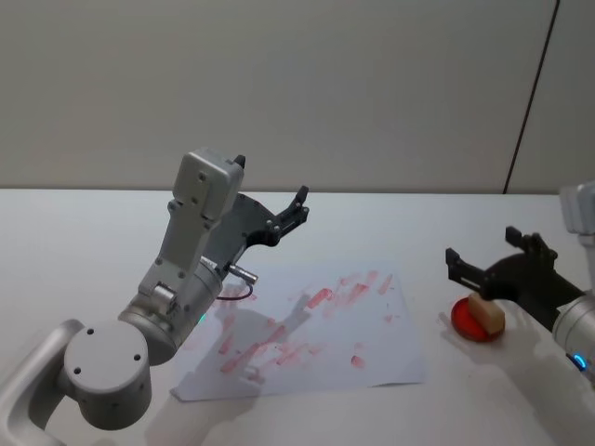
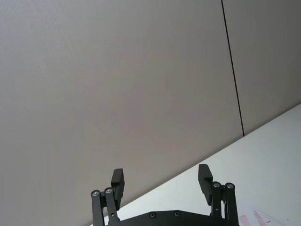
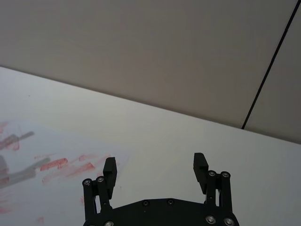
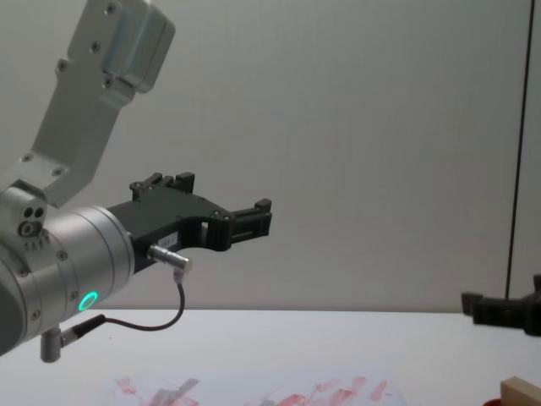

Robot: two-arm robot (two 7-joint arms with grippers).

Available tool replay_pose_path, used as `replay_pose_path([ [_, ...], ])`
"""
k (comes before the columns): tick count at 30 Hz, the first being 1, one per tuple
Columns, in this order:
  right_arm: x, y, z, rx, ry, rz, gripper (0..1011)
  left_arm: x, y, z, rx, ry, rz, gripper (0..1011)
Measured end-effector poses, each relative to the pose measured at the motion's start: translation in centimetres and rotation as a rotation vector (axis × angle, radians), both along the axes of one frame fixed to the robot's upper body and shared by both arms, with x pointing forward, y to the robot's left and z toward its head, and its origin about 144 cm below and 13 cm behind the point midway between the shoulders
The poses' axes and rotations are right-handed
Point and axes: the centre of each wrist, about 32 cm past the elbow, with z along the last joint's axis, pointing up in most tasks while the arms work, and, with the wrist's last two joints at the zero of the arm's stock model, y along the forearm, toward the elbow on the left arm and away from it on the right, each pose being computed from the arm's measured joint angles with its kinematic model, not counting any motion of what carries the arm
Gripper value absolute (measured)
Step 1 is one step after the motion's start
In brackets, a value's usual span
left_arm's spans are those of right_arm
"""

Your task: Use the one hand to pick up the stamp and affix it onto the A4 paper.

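Stamp [image 1: 485,313] sat on the red ink pad [image 1: 469,322] at the table's right side, well apart from the paper [image 1: 316,325], untouched. The right gripper [image 1: 493,265] hovered just above and behind it with its fingers spread apart and empty, while the left gripper [image 1: 293,212] hung raised over the paper's far edge, also spread. To grip well, the right gripper should probably tip down, straddle the wooden block squarely, and close before lifting straight up off the pad.

The tan wooden stamp [image 1: 485,313] rests on the red ink pad [image 1: 469,321], right of the red-smeared A4 paper [image 1: 316,327].
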Motion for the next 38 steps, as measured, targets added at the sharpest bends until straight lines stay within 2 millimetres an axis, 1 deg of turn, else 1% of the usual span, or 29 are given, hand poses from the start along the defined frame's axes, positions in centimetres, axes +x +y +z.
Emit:
replay_pose_path([
  [19, -1.2, 1.0, -0.1, 0.093, -0.218, -0.030, 1001, 0.0, 0.0, 0.0, 0.000, 0.000, 0.000, 1002],
  [38, -1.4, 1.1, -0.1, 0.105, -0.246, -0.035, 1001, 0.0, 0.0, 0.0, 0.000, 0.000, 0.000, 1002],
])
